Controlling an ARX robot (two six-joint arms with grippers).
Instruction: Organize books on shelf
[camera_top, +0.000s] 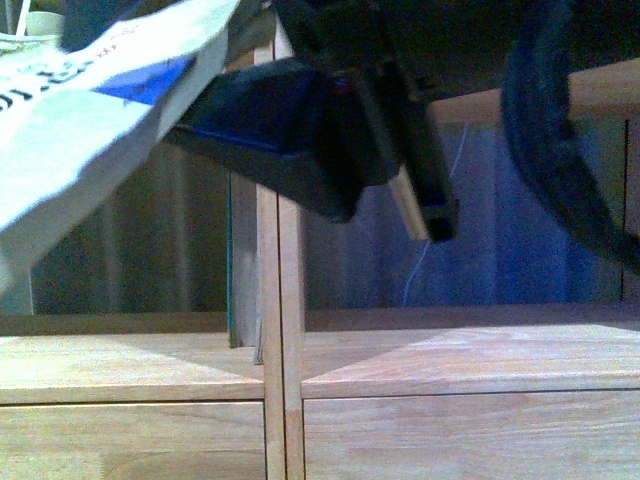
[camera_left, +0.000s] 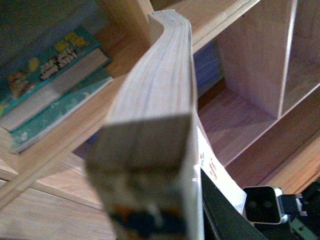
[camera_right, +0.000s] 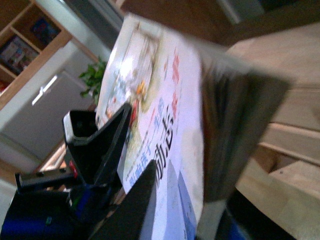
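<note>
Both my grippers are shut on the pale-covered paperback (camera_right: 165, 115), which hangs in the air before the shelf (camera_top: 280, 300). In the right wrist view my right gripper (camera_right: 175, 210) clamps its near edge, one black finger (camera_right: 135, 210) lying across the cover's dark characters. The left wrist view shows the page edge (camera_left: 155, 100) running away from my left gripper (camera_left: 165, 220). A corner of the paperback (camera_top: 90, 120) fills the front view's upper left, a dark gripper body (camera_top: 300, 130) beside it. A thin teal book (camera_top: 243, 270) stands against the shelf's divider.
A short row of teal-covered books (camera_left: 50, 85) stands upright in one shelf compartment. Open compartments (camera_left: 250, 100) sit beyond the paperback. Plain drawer fronts (camera_top: 130, 440) run along the bottom. A black cable loop (camera_top: 560, 130) hangs at the upper right. A potted plant (camera_right: 92, 80) stands far off.
</note>
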